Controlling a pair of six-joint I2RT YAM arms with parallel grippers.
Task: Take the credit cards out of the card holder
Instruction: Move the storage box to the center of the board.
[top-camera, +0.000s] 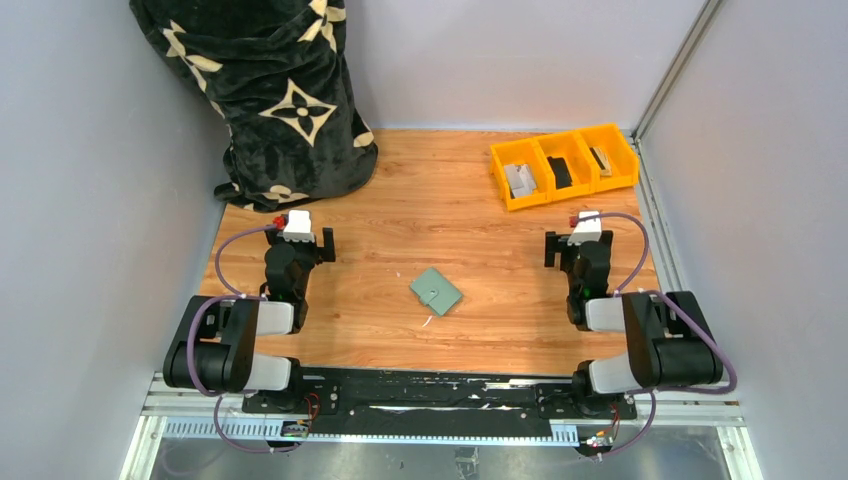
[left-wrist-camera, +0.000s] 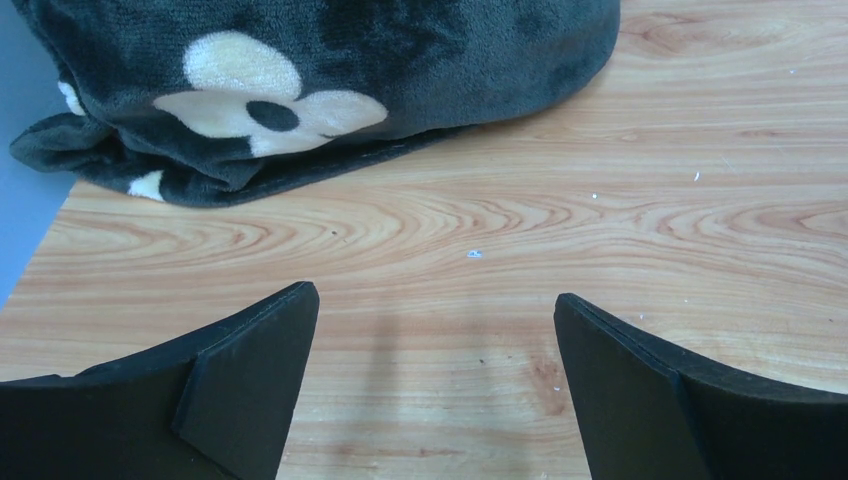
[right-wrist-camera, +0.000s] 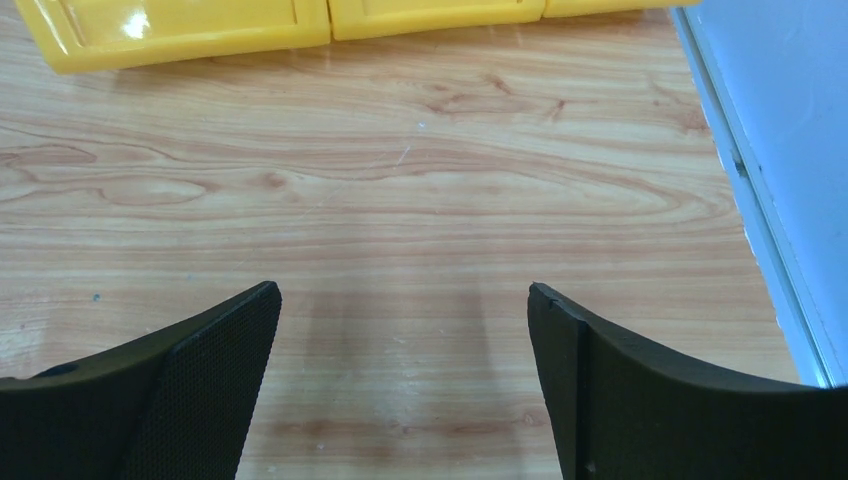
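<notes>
The sage-green card holder (top-camera: 436, 291) lies shut and flat on the wooden table, midway between the two arms; its snap tab faces up. No credit cards show outside it. My left gripper (top-camera: 306, 240) is open and empty, well to the left of the holder; in the left wrist view (left-wrist-camera: 437, 300) only bare wood lies between its fingers. My right gripper (top-camera: 570, 243) is open and empty, well to the right of the holder; in the right wrist view (right-wrist-camera: 404, 292) its fingers frame bare wood.
A yellow three-compartment tray (top-camera: 566, 165) stands at the back right with grey and black items inside; its front wall shows in the right wrist view (right-wrist-camera: 180, 30). A dark patterned blanket (top-camera: 270, 90) is heaped at the back left, also in the left wrist view (left-wrist-camera: 330, 80). Walls enclose the table.
</notes>
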